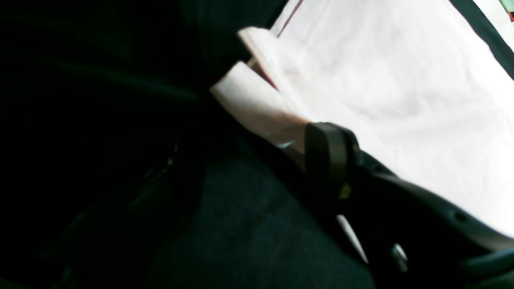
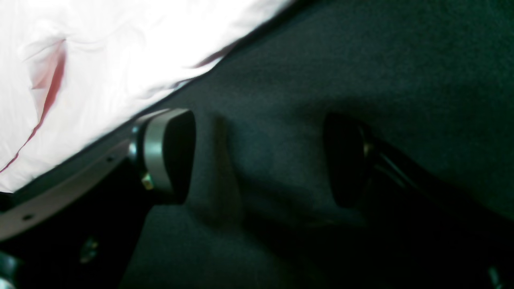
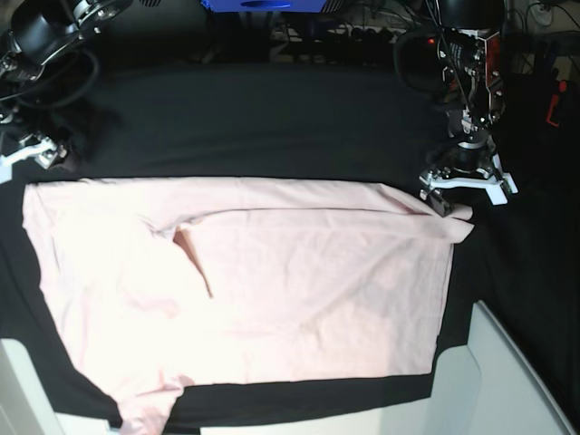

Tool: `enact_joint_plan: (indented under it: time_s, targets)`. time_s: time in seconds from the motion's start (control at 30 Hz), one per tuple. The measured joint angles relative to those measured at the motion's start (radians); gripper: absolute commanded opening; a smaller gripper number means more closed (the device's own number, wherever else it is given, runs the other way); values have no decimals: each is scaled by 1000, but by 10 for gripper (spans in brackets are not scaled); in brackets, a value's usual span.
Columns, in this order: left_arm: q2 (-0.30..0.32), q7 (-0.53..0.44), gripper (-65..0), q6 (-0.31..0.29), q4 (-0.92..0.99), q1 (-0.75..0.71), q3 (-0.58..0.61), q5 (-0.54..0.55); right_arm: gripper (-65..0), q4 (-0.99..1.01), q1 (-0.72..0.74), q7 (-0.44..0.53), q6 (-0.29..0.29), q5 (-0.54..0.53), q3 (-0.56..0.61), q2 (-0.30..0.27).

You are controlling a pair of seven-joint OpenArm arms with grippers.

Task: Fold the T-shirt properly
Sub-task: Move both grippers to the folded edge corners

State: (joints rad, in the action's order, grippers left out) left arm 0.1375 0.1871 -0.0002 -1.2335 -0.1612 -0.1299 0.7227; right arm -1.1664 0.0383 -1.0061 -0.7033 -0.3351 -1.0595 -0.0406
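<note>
The pale pink T-shirt [image 3: 299, 290] lies partly folded on the black table cloth [image 3: 272, 118], plain side up, with a small crease left of its middle. My left gripper [image 3: 450, 201] sits at the shirt's far right corner. In the left wrist view its jaws stand apart [image 1: 257, 156], and the folded shirt corner [image 1: 261, 100] lies between them, against one fingertip [image 1: 327, 154]. The other finger is lost in shadow. My right gripper [image 3: 41, 156] is open and empty [image 2: 257, 160] over the black cloth, just beyond the shirt's far left corner [image 2: 80, 72].
White panels stand at the near right [image 3: 507, 381] and near left [image 3: 23, 390] corners. A blue box [image 3: 263, 4] and cables lie beyond the table's far edge. One sleeve [image 3: 149, 408] reaches the table's near edge.
</note>
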Motion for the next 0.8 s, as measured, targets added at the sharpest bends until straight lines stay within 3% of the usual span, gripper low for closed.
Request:
enact_joint_plan:
  time_s: [0.53, 0.8]
  targets:
    - [-17, -1, -269, 0, -53, -33, -8, 1, -180, 0, 0, 0, 0, 0, 0, 0]
    - [-26, -2, -269, 0, 15, 25, -11, 2, -180, 0, 0, 0, 0, 0, 0, 0]
